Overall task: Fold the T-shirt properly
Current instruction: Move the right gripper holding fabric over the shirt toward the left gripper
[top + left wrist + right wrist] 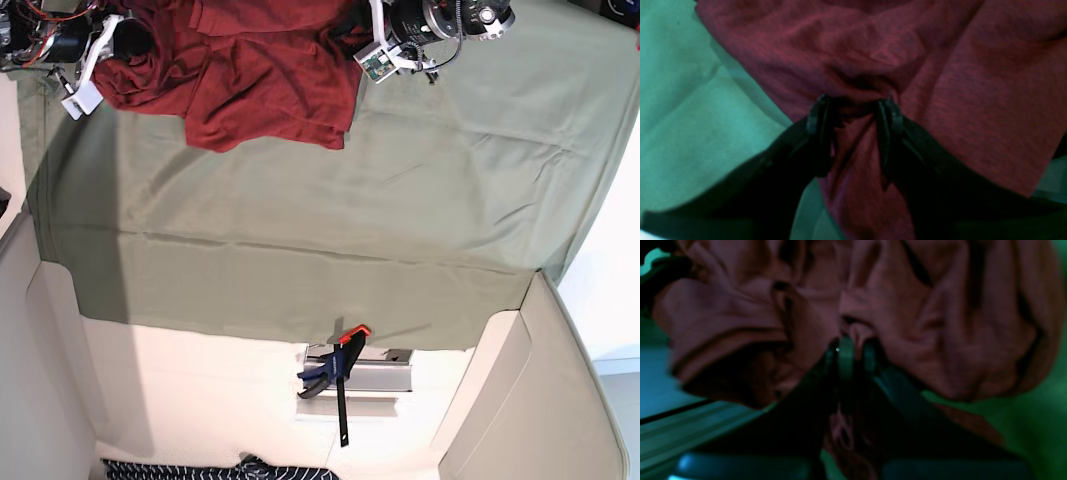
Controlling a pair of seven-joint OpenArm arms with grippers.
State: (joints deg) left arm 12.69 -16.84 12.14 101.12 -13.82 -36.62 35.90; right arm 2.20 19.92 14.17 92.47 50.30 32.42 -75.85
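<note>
1. The T-shirt (pixel 260 80) lies crumpled at 11 to 12 o'clock on the counter (pixel 330 220), bunched rather than flat.
2. The left gripper (pixel 853 111) is narrowed on a thick gather of cloth. The right gripper (pixel 857 353) is pinched almost closed on a thin fold.
3. Either pinch may hold several layers, so pulling apart could drag a twisted bunch instead of spreading one edge.
4. The thin fold could slip free under tension.
5. Only the base view shows the whole heap and its place; only the wrist views show cloth between the jaws.
</note>
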